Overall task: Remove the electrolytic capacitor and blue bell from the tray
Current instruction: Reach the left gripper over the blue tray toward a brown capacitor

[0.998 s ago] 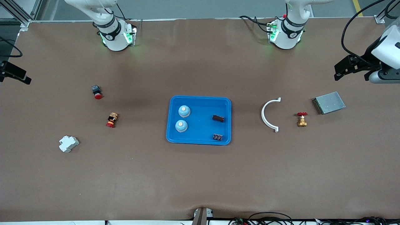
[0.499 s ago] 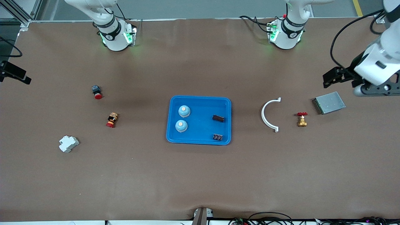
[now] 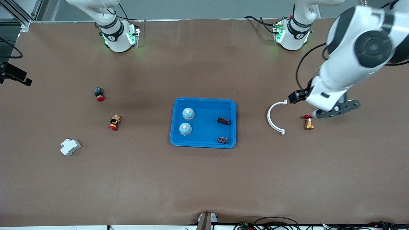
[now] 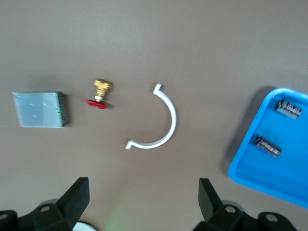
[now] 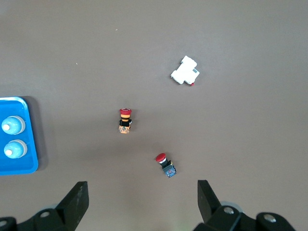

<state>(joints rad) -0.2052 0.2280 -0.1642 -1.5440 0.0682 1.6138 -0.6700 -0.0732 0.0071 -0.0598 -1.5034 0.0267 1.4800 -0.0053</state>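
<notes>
A blue tray [image 3: 204, 142] sits mid-table. It holds two blue dome bells [image 3: 188, 113] [image 3: 185, 128] and two dark capacitors [image 3: 223, 121] [image 3: 222, 140]. The capacitors also show in the left wrist view [image 4: 288, 108] [image 4: 267, 146], and the bells in the right wrist view [image 5: 13, 125] [image 5: 13, 149]. My left gripper [image 3: 295, 95] is open and empty, up in the air over the table by the white arc [image 3: 274, 117]. My right gripper [image 5: 142, 187] is open and empty, high over the right arm's end of the table; its fingers show at the left edge of the front view.
Toward the left arm's end lie a brass valve with a red handle [image 3: 308, 122] and the white arc; a grey box [image 4: 38, 109] shows only in the left wrist view. Toward the right arm's end lie two red-capped buttons [image 3: 99, 94] [image 3: 114, 122] and a white breaker [image 3: 70, 147].
My left arm has swung in from the table's end toward the white arc and now covers the grey box in the front view. The tray and its contents have not moved.
</notes>
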